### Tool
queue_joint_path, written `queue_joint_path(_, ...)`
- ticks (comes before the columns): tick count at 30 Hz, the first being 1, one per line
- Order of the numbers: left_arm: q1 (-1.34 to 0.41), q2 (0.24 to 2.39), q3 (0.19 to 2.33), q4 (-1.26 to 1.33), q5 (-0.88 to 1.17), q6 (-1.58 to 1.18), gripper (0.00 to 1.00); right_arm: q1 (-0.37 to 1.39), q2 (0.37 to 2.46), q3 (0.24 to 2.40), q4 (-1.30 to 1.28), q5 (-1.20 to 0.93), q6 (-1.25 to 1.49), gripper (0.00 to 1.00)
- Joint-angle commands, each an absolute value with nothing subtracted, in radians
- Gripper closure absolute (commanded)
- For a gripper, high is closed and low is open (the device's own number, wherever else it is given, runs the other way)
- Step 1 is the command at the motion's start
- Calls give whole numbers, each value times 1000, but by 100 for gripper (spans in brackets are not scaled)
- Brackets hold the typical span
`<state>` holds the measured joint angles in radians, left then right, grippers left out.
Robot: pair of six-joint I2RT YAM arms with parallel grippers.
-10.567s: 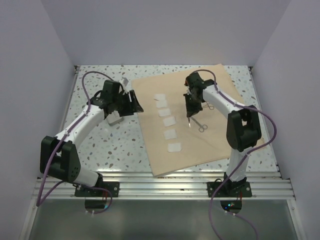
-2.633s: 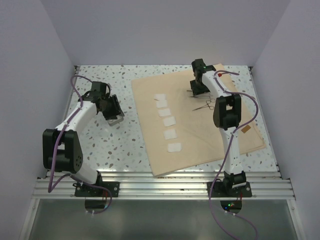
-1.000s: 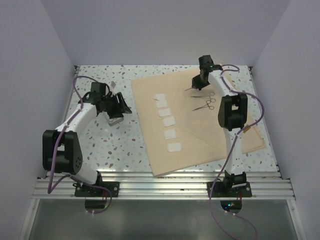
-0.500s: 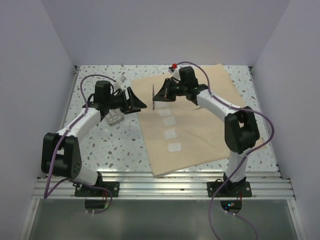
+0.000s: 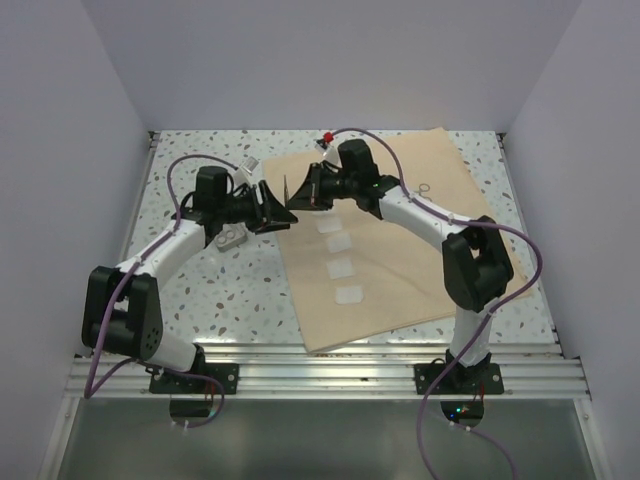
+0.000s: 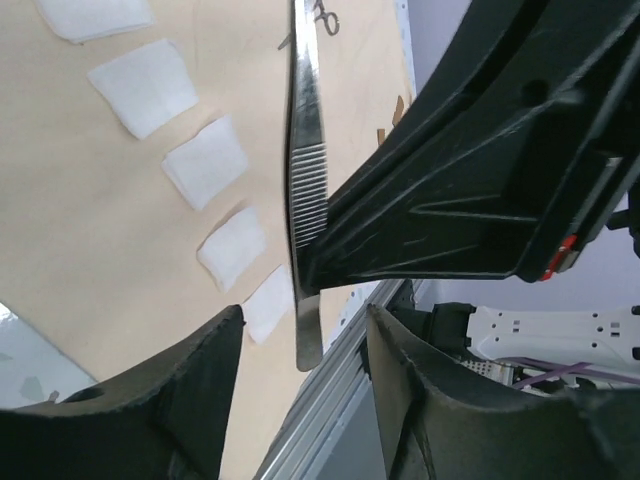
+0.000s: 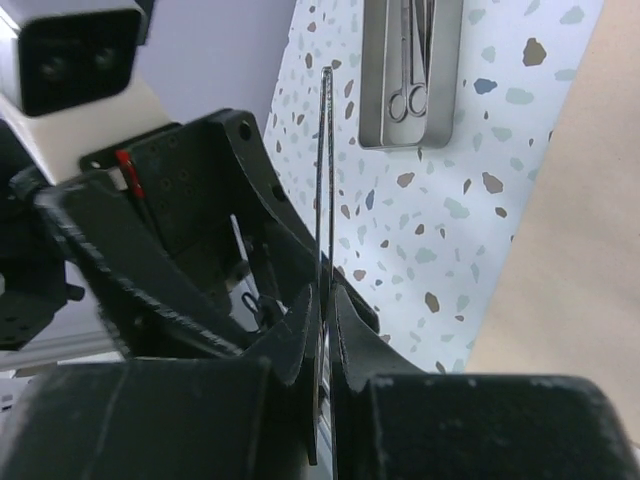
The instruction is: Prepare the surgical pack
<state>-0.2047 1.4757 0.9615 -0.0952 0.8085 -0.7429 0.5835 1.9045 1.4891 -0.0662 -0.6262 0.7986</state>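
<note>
right claw (image 7: 322, 312) pinches steel forceps (image 6: 305, 150) between spread left claw (image 6: 303, 330) fingers.

No text, label, brand, number or sign can be read in any view. The tan cloth (image 5: 400, 270), the white gauze squares (image 5: 340, 243), the silver tin (image 7: 410, 70) and the steel forceps (image 6: 305, 170) show no legible marking.

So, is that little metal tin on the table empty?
No, the tin has steel instruments with ring handles, like scissors, lying inside it.
</note>
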Motion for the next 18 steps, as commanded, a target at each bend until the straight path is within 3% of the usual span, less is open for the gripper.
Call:
queue_joint_path(1,-210,1459,951,-91,799,-744,48,584,1873,1540,-12,-627,837,100)
queue_joint_path(2,-210,1466,954,-94,799,-742,59,586,1875,1537,-6,-640,847,100)
queue_joint_path(4,-210,1486,971,-101,795,-739,73,589,1875,1537,-5,-646,856,100)
queue_joint_path(5,-209,1494,983,-118,793,-735,88,589,1873,1539,-5,-638,854,100)
queue_joint_path(7,-207,1509,1024,-152,747,-710,100,589,1881,1549,-41,-624,838,100)
queue_joint_path(8,-199,1511,1038,-190,726,-704,100,589,1887,1580,-82,-617,824,92)
queue_joint_path(9,-192,1511,1049,-208,672,-698,100,584,1890,1598,-197,-554,806,67)
queue_joint_path(12,-144,1497,1091,-333,509,-693,100,536,1899,1670,-470,-343,730,30)
queue_joint_path(18,-2,1491,1089,-506,275,-680,100,370,1943,1758,-751,-204,543,15)
